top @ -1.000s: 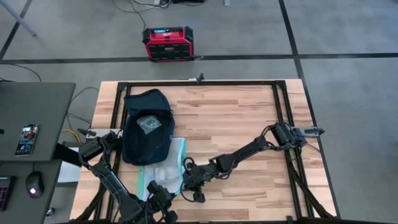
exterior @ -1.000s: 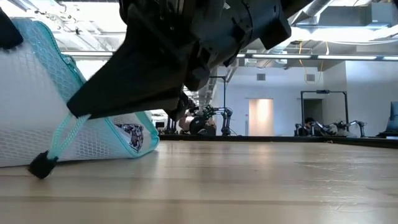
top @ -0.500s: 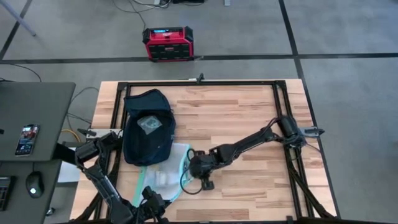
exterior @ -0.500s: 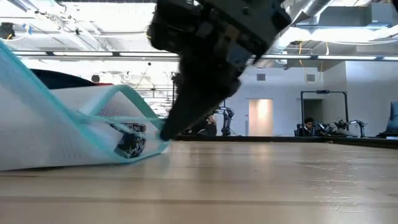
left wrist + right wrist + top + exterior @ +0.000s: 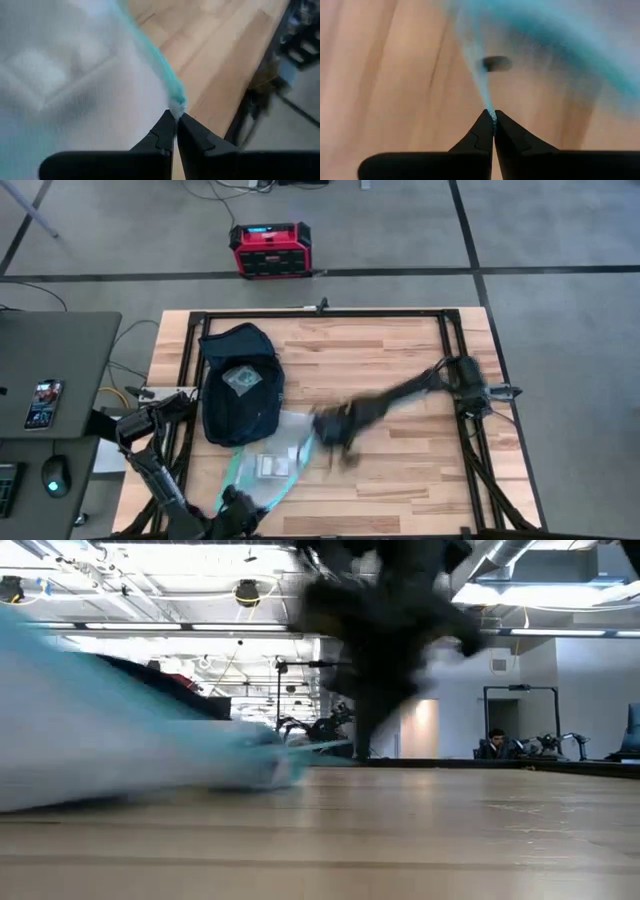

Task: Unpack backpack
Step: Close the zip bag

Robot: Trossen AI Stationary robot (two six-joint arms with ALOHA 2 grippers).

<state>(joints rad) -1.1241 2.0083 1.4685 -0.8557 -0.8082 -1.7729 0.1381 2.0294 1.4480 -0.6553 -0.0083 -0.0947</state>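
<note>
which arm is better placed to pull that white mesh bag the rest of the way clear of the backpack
Probably the right. The right gripper is shut on the teal cord of the mesh bag and has bare table beyond it. The left gripper pinches the bag's teal edge at the near table edge, below the backpack.

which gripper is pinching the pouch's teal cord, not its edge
The right gripper: a thin teal cord runs from it. The left gripper pinches the mesh pouch at its edge.
</note>
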